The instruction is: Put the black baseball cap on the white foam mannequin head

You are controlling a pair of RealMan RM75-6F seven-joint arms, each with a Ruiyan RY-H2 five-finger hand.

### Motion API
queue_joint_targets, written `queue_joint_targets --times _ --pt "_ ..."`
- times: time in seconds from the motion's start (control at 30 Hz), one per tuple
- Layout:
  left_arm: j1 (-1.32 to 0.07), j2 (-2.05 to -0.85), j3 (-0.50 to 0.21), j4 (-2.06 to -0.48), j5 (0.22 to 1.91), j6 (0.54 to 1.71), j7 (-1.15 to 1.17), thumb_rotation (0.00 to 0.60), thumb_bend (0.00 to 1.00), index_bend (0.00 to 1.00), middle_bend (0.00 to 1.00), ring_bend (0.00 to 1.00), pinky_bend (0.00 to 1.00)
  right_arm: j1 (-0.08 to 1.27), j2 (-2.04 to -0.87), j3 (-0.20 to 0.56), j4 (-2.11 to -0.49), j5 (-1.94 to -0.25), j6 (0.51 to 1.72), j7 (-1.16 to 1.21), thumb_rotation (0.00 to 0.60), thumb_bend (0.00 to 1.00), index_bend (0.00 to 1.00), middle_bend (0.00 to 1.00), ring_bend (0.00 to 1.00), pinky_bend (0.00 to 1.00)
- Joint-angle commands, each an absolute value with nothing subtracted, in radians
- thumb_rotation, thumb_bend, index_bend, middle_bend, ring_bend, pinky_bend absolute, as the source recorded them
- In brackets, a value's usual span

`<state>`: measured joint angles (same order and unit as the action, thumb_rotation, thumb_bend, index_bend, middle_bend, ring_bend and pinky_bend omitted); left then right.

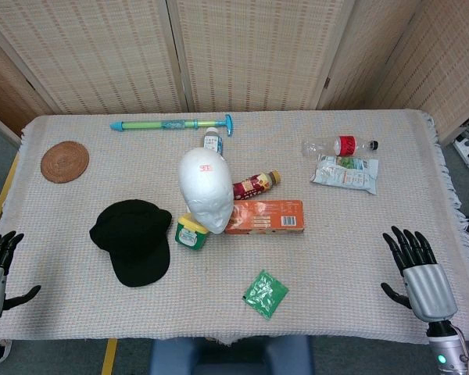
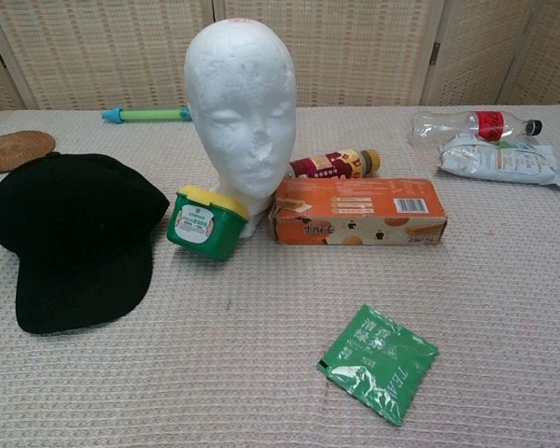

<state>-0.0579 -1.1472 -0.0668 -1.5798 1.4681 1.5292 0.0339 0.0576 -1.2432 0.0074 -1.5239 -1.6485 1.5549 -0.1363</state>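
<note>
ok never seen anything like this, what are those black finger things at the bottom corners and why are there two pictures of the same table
Those are a robot's two mechanical hands, held open above the table's near edge: the left hand and the right hand. Neither holds anything.

Both pictures come from the robot's own cameras. The head view looks down on the whole table; the chest view sits lower and closer, and shows no hands.

On the woven tablecloth stand a white foam mannequin head, with a black baseball cap lying to its left. Around them: a green tub, an orange box, a green packet, bottles, a snack bag, a round coaster and a toy water pump.
</note>
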Motion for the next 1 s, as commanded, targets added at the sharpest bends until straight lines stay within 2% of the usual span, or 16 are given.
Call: queue_joint_targets --times 0.03,0.2,0.3,0.47,0.6,0.77,0.9,1.0 --pt "-0.06 -1.15 -0.063 -1.577 1.475 1.527 0.032 0.6 0.13 0.13 0.11 0.04 0.2 0.057 -1.243 0.007 -1.525 -1.648 1.555 -0.136 0.6 0.11 0.0 0.0 0.0 0.0" --pt "-0.064 -1.185 -0.03 -1.562 1.524 1.517 0.025 0.6 0.13 0.13 0.11 0.04 0.21 0.055 -1.241 0.007 -1.527 -1.648 1.558 -0.134 0.6 0.11 0.0 0.0 0.0 0.0" --pt "-0.061 -1.255 0.009 -1.528 1.609 1.543 0.019 0.6 0.13 0.16 0.19 0.08 0.28 0.055 -1.242 0.008 -1.528 -1.646 1.558 -0.138 0.6 0.11 0.0 0.0 0.0 0.0" --pt "-0.038 -1.463 0.06 -1.328 1.786 1.689 -0.066 0.6 0.13 0.32 0.56 0.41 0.6 0.051 -1.24 0.014 -1.532 -1.639 1.565 -0.137 0.6 0.11 0.0 0.0 0.0 0.0" --pt "-0.023 -1.597 0.118 -1.157 1.882 1.752 -0.135 0.6 0.13 0.42 0.76 0.64 0.78 0.051 -1.238 0.021 -1.533 -1.624 1.562 -0.135 0.6 0.11 0.0 0.0 0.0 0.0" --pt "-0.033 -1.74 0.114 -0.982 1.903 1.785 -0.202 0.6 0.13 0.53 0.91 0.77 0.89 0.053 -1.237 0.022 -1.535 -1.613 1.548 -0.145 0.6 0.11 0.0 0.0 0.0 0.0" --pt "-0.053 -1.837 0.108 -0.84 1.893 1.775 -0.254 0.6 0.14 0.55 0.99 0.84 0.94 0.055 -1.236 0.026 -1.536 -1.604 1.543 -0.144 0.6 0.11 0.0 0.0 0.0 0.0" --pt "-0.063 -1.895 0.103 -0.755 1.881 1.772 -0.282 0.6 0.15 0.57 1.0 0.89 0.98 0.057 -1.234 0.032 -1.537 -1.591 1.534 -0.141 0.6 0.11 0.0 0.0 0.0 0.0"
